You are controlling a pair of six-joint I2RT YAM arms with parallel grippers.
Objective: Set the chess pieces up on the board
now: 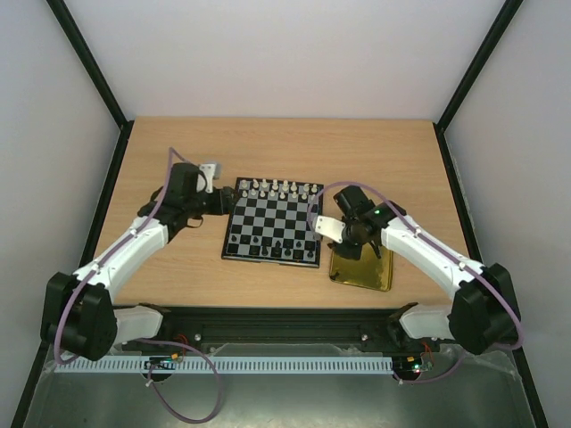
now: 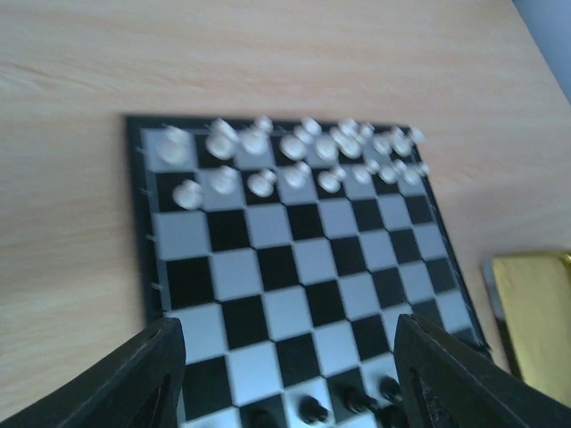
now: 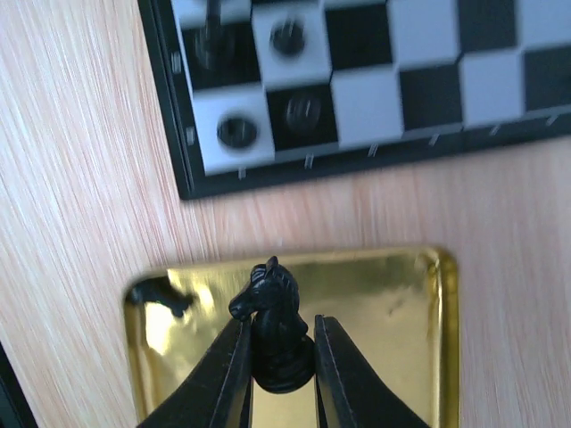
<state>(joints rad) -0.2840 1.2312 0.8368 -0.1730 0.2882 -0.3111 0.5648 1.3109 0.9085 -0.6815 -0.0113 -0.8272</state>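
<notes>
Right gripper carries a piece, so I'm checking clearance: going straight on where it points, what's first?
The right gripper, clamping the black knight, would likely meet the gold tray first; gap unclear.

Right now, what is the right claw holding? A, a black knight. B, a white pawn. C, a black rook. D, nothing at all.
A: in the right wrist view the right claw is shut on a black knight with a horse-shaped head, held over the gold tray.
</notes>
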